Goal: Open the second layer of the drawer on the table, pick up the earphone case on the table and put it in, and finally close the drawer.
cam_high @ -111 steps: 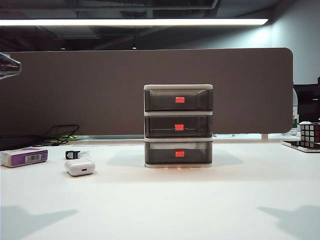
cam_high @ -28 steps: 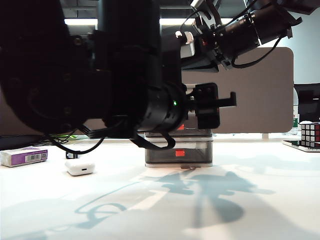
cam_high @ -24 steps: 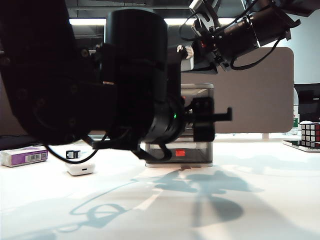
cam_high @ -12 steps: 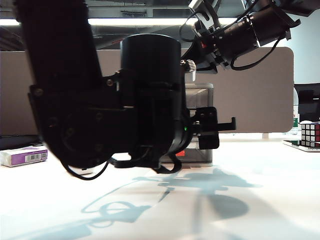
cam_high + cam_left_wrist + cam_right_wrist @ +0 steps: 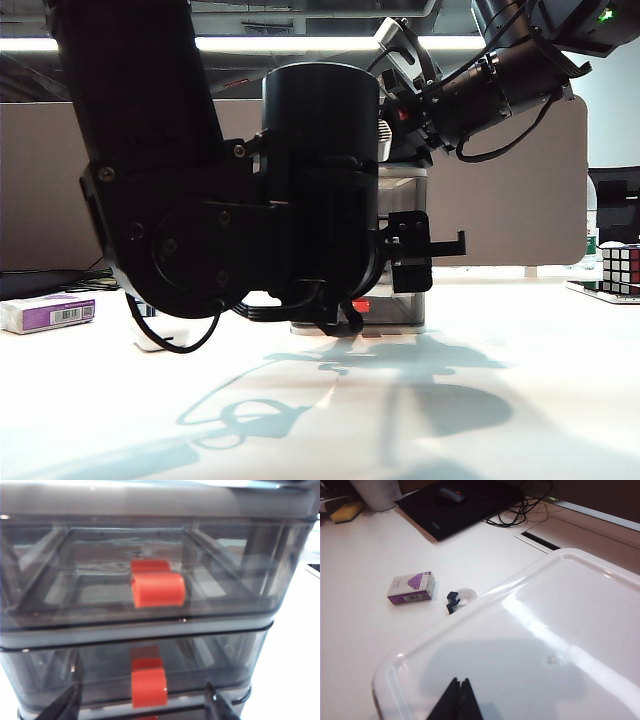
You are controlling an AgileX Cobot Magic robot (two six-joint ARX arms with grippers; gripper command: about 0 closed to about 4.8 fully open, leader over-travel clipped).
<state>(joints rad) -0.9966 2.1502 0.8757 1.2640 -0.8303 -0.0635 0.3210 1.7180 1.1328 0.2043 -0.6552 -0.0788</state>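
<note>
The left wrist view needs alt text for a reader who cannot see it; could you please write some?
Close-up of the drawer cabinet's smoky translucent fronts, each with a red-orange handle. The open left gripper faces the second layer of the drawer, one dark fingertip on either side of its handle, not yet gripping it. The top drawer above is shut and looks empty.

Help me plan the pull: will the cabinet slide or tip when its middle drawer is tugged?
Probably light: the cabinet looks thin, see-through, empty, so it may slide on the smooth table. Stacked tall, it might tip. The shut right gripper over its top could steady it while the open left gripper pulls.
</note>
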